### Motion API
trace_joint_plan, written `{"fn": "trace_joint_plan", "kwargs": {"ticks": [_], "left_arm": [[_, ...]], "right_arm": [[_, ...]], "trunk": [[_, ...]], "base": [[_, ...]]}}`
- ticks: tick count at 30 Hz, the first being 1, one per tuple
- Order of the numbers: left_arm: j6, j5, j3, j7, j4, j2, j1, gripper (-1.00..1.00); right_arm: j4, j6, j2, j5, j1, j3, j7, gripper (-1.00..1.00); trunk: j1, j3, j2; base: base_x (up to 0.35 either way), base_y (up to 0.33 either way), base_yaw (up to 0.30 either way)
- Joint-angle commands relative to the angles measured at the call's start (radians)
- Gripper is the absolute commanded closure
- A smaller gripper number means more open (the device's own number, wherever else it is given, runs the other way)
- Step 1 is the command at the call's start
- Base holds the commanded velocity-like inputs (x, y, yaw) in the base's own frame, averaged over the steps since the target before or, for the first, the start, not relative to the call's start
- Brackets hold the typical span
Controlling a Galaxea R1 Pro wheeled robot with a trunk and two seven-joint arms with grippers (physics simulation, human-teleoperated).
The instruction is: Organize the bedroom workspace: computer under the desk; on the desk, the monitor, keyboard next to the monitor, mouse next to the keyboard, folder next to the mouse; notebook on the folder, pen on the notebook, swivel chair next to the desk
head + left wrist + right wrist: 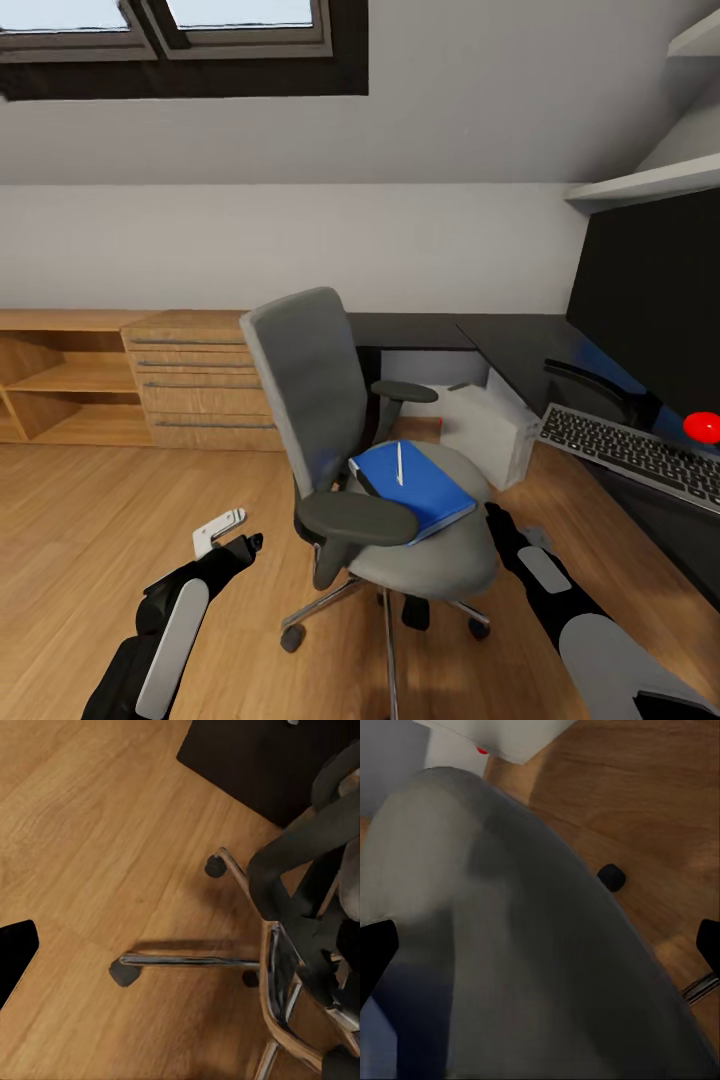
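The grey swivel chair stands mid-floor, turned towards the black desk. On its seat lies the blue folder with the white pen on top. I cannot make out the notebook, and the mouse is out of view. The monitor and keyboard sit on the desk, and the white computer stands below it. My left gripper hangs open left of the chair, above its chrome base. My right gripper is open at the seat's right edge, over the seat.
Light wooden cabinets and open shelves line the back wall. A red round mark shows by the keyboard. White wall shelves hang above the monitor. Wooden floor lies open left of the chair.
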Motion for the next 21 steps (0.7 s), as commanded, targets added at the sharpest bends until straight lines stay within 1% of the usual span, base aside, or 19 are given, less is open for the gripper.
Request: {"fn": "trace_joint_plan", "kwargs": {"ticks": [1, 21], "left_arm": [[0.003, 0.010, 0.001, 0.008, -0.001, -0.001, -0.001, -1.00], [0.001, 0.010, -0.001, 0.009, -0.001, -0.002, -0.001, -1.00]], "right_arm": [[-0.003, 0.003, 0.002, -0.016, 0.000, 0.001, -0.005, -1.00], [-0.003, 0.002, 0.002, -0.015, 0.000, 0.005, -0.002, -1.00]], "trunk": [[0.000, -0.001, 0.000], [0.000, -0.001, 0.000]], "base": [[0.000, 0.000, 0.262], [0.000, 0.000, 0.272]]}}
